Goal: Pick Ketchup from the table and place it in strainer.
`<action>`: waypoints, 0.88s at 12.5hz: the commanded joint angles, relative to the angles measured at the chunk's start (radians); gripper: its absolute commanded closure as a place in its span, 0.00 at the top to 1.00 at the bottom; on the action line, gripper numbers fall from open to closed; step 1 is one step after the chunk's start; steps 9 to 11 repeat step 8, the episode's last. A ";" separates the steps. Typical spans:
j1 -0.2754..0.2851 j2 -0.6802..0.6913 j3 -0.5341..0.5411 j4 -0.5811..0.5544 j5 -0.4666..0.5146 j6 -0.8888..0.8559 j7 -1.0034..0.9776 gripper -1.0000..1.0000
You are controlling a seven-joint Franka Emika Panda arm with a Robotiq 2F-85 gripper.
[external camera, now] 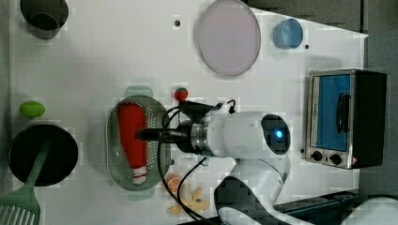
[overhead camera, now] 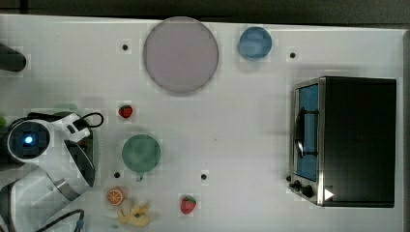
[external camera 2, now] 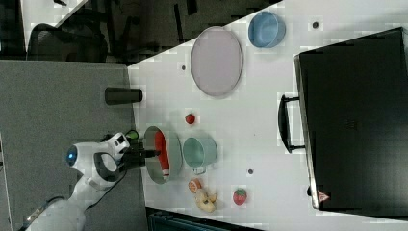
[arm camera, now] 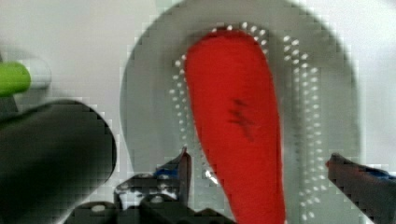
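The ketchup (arm camera: pixel 243 140) lies lengthwise in the strainer (arm camera: pixel 327 93); my gripper (arm camera: pixel 259 163) hangs spread wide astride it, fingers (arm camera: pixel 184 163) apparently clear of the bottle.

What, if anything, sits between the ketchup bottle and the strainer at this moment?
Nothing visible does. The ketchup bottle already lies lengthwise inside the strainer, resting on its perforated bottom. In the wrist view the gripper is open, its fingers either side of the bottle with a gap on each side.
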 commanded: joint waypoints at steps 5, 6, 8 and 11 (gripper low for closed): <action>-0.190 -0.334 -0.019 0.115 0.010 -0.341 0.116 1.00; -0.221 -0.363 -0.044 0.144 0.014 -0.408 0.110 1.00; -0.273 -0.396 -0.111 0.221 0.026 -0.532 0.104 1.00; -0.273 -0.396 -0.111 0.221 0.026 -0.532 0.104 1.00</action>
